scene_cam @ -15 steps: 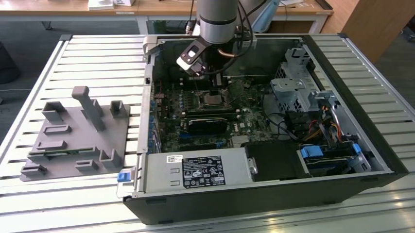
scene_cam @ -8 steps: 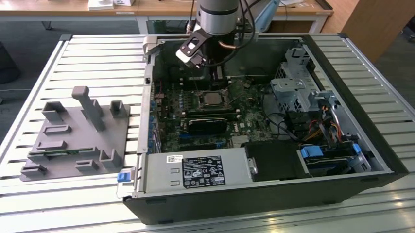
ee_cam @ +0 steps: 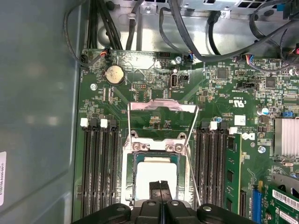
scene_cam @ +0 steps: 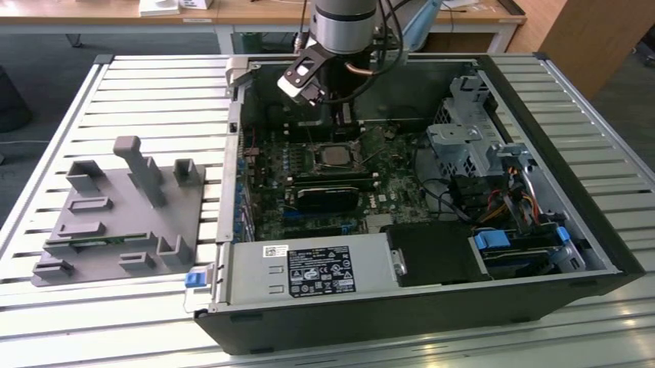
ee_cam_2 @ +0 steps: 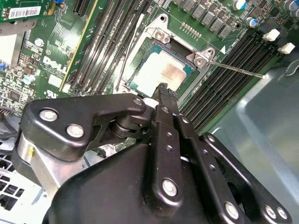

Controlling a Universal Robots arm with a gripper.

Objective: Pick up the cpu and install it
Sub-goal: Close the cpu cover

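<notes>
Gripper (ee_cam: 160, 186) closed up, parked right over the cpu (ee_cam: 156, 173) in its socket (ee_cam: 129, 177)

The fingers are pressed together with nothing between them, tips a little way above the chip's metal top, not touching it. The cpu lies flat in the motherboard socket with the load plate (ee_cam: 161, 106) flipped open, inside the open PC case (scene_cam: 409, 318). On the exterior view's left, the grey tray (scene_cam: 123, 230) holds a green memory stick (scene_cam: 97, 243).
</notes>
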